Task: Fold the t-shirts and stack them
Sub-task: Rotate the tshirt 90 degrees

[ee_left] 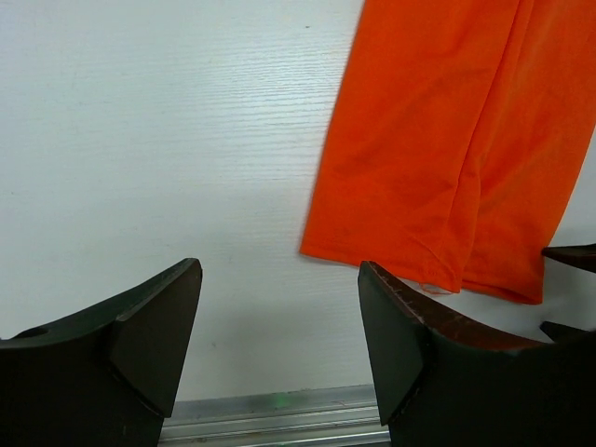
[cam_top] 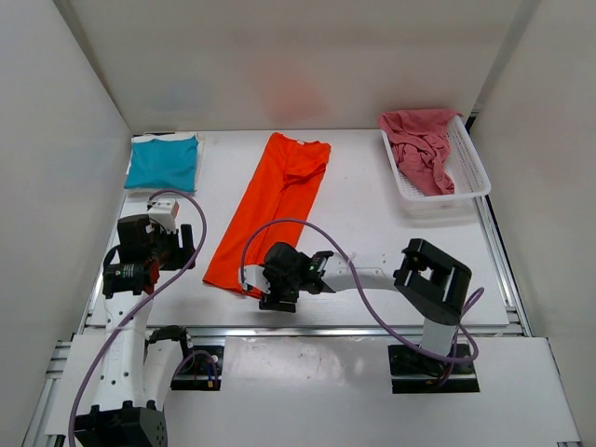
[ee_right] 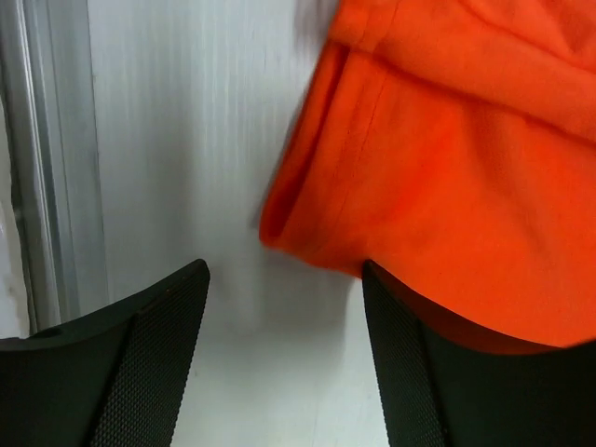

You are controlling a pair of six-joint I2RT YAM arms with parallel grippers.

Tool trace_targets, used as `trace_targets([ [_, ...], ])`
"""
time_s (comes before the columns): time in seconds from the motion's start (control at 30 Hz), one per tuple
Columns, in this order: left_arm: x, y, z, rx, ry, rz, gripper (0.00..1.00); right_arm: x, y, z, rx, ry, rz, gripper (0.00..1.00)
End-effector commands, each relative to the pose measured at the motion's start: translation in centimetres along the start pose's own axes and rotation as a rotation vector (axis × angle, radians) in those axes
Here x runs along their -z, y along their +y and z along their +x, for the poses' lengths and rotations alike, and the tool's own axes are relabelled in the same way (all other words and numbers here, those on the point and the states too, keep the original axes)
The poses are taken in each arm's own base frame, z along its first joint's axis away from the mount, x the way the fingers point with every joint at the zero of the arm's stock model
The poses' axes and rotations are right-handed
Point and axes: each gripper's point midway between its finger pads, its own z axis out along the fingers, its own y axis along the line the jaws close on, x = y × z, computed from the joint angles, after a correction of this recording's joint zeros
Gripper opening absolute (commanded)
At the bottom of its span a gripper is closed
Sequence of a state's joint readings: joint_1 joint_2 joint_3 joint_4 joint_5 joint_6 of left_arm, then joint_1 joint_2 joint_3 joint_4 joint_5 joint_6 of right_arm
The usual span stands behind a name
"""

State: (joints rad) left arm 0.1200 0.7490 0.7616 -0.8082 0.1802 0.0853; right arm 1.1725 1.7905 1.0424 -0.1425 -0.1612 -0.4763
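Observation:
The orange t-shirt (cam_top: 270,207) lies folded into a long strip down the middle of the table. It also shows in the left wrist view (ee_left: 447,149) and the right wrist view (ee_right: 447,158). The teal-blue t-shirt (cam_top: 163,161) lies folded at the far left, with a thin white cloth edge (cam_top: 199,142) showing under it. The pinkish-red t-shirt (cam_top: 421,142) is crumpled in the basket. My right gripper (cam_top: 251,277) (ee_right: 284,270) is open at the orange shirt's near corner, its right finger (ee_right: 438,372) against the hem. My left gripper (cam_top: 189,247) (ee_left: 279,270) is open and empty, left of the strip's near end.
The white mesh basket (cam_top: 470,168) stands at the far right. A metal rail (cam_top: 298,329) (ee_left: 279,410) runs along the table's near edge, close under both grippers. White walls close in the left, right and back.

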Motion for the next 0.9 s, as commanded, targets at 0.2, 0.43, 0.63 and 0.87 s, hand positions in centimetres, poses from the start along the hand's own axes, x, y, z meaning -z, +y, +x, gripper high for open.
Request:
trace_targets([
  [0.2, 0.5, -0.6, -0.4, -0.013, -0.03, 0.024, 0.79, -1.8, -2.0, -2.8, 0.034, -0.045, 0.065, 0.66],
  [0.43, 0.5, -1.1, -0.3, -0.05, -0.027, 0.047, 0.78, -0.9, -0.6, -1.9, -0.001, -0.053, -0.02, 0.06],
  [0.63, -0.2, -5.3, 0.3, -0.258, 0.026, 0.211, 0.76, 2.9, 1.9, 3.2, -0.046, -0.006, -0.065, 0.04],
  [0.87, -1.8, -7.3, -0.7, -0.926, 0.095, 0.208, 0.75, 6.4, 2.5, 8.5, -0.111, 0.021, -0.041, 0.04],
])
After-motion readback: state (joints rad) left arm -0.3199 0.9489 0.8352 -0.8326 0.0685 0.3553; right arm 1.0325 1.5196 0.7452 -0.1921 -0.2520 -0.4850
